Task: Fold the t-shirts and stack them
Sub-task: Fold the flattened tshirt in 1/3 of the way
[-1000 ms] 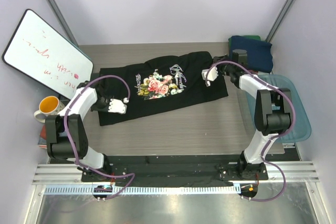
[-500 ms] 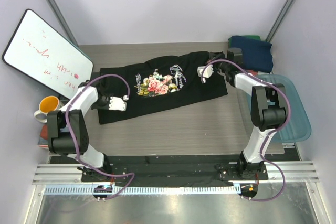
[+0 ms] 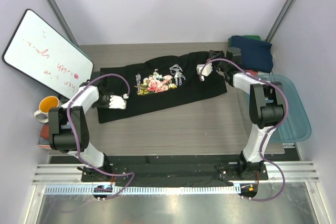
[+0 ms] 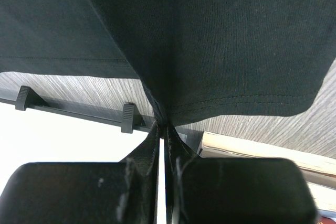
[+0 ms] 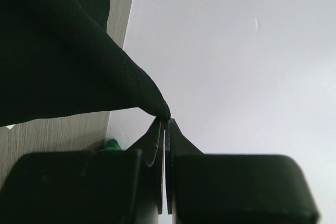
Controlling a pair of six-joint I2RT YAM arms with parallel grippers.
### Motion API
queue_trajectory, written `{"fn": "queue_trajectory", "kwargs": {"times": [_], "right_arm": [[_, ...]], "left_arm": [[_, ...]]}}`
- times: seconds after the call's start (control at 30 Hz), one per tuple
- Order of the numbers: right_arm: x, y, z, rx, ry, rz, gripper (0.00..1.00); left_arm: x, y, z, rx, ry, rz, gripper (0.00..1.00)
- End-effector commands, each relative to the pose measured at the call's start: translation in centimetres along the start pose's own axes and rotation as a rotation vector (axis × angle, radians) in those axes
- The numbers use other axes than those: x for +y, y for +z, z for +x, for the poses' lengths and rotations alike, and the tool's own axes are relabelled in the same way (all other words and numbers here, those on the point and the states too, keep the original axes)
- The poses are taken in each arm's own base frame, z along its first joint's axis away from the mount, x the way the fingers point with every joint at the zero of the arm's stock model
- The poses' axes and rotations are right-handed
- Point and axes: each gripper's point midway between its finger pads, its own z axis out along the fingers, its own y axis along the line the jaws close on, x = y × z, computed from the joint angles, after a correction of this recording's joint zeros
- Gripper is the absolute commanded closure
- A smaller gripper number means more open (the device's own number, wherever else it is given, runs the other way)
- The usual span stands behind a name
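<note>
Left gripper and right gripper jaws pinch the black t-shirt at opposite ends. Purpose: probably lifting for folding.

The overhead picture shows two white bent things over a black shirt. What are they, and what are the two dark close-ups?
Those are two robot arms, bolted at the near edge of a table. The overhead picture comes from a fixed camera above and behind them. Each close-up comes from a small camera on one arm's wrist, looking along its own pincer.

A black t-shirt with a rose print lies spread on the table. The left pincer is shut on a stitched edge at one end of the shirt. The right pincer is shut on a pinch of cloth at the other end.

Around them are a whiteboard, an orange mug, a blue plastic tub and a navy cloth bundle in the far right corner.
</note>
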Motion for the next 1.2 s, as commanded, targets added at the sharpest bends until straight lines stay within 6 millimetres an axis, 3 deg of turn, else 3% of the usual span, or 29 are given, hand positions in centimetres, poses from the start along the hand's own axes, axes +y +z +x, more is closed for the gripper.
{"fn": "queue_trajectory", "kwargs": {"times": [0.0, 0.7, 0.73, 0.8, 0.87, 0.97, 1.03, 1.13, 1.17], "right_arm": [[-4.0, 0.2, 0.5, 0.023, -0.039, 0.109, 0.99], [-3.8, 1.9, 1.0, 0.083, -0.028, 0.153, 0.98], [-3.8, 1.9, 0.9, 0.083, -0.031, 0.153, 0.95], [-3.2, 2.0, 1.0, 0.096, -0.025, 0.129, 0.63], [-2.8, 2.0, 1.1, 0.105, -0.019, 0.120, 0.32], [-2.7, 1.6, 1.8, 0.153, 0.012, 0.112, 0.25], [-2.9, 0.9, 2.7, 0.203, 0.068, 0.115, 0.25], [-2.3, -0.2, 3.6, 0.260, 0.177, 0.063, 0.30], [-0.2, -0.4, 3.3, 0.259, 0.229, -0.021, 0.37]], "left_arm": [[0.9, 0.1, 0.9, 0.035, -0.023, -0.031, 1.00], [1.8, 2.1, 1.7, 0.091, -0.061, -0.054, 1.00], [1.6, 2.2, 1.8, 0.096, -0.062, -0.047, 0.97], [1.5, 2.5, 2.1, 0.124, -0.062, -0.034, 0.76], [1.4, 2.4, 2.6, 0.147, -0.079, -0.032, 0.64], [1.8, 2.1, 3.1, 0.176, -0.124, -0.049, 0.51], [3.0, 1.4, 3.5, 0.186, -0.161, -0.111, 0.50], [5.2, 0.1, 3.7, 0.168, -0.220, -0.208, 0.48], [5.8, -0.3, 3.5, 0.152, -0.234, -0.234, 0.48]]}}
